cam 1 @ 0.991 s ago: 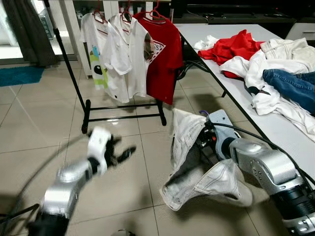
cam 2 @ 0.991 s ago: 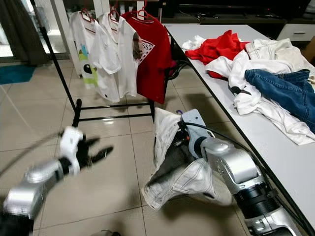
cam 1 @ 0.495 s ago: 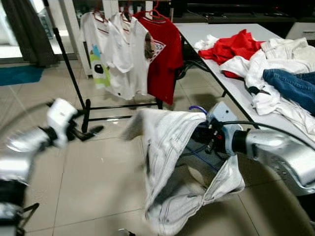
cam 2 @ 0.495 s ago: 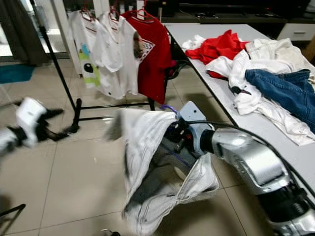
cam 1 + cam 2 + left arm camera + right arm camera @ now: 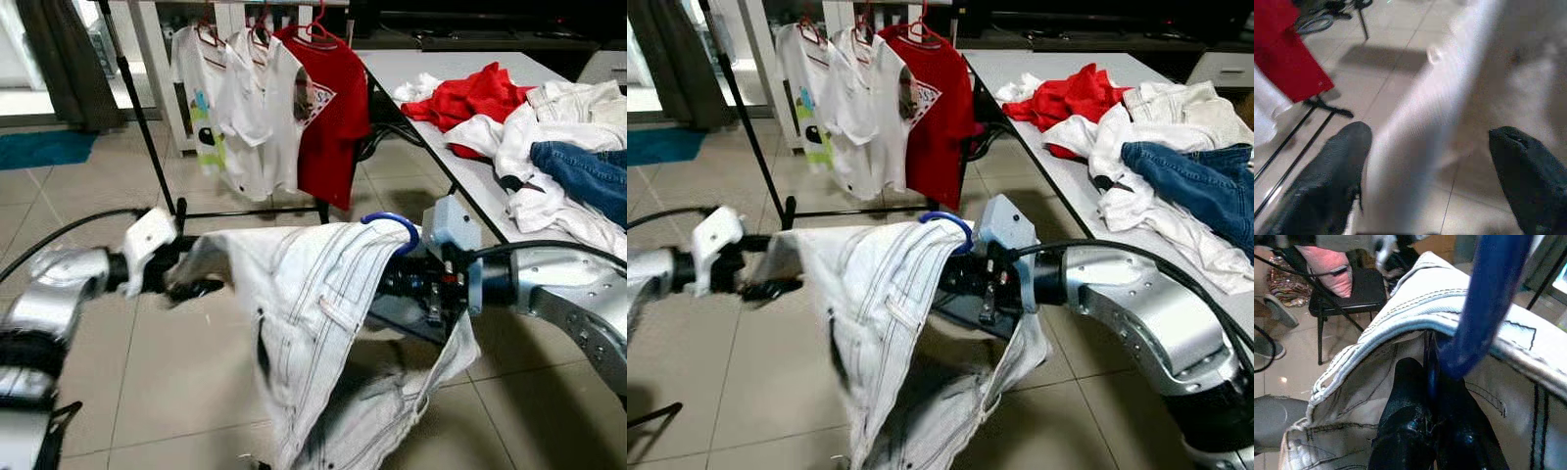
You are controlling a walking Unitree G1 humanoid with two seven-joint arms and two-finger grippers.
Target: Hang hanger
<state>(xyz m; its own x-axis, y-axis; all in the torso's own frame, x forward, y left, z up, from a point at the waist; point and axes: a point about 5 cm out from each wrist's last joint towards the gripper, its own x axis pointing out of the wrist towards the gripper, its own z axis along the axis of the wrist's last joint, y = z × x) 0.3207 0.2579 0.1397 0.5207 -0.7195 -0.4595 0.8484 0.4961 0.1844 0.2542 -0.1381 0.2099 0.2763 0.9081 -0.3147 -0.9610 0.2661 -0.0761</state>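
While the right gripper [image 5: 1432, 431] is clenched on the blue hanger [image 5: 392, 223], whose hook curves up above the waistband, the white jeans [image 5: 323, 323] on it are held out over the tiled floor [image 5: 78, 225] and droop down from the hanger. Spread apart, the left gripper [image 5: 1425, 166] has its fingers [image 5: 1332, 176] on either side of the jeans' far edge, touching the cloth. Behind them a rack [image 5: 147, 127] holds three hung shirts [image 5: 323, 98], and a table [image 5: 470, 171] on the robot's right is heaped with clothes [image 5: 529, 127].
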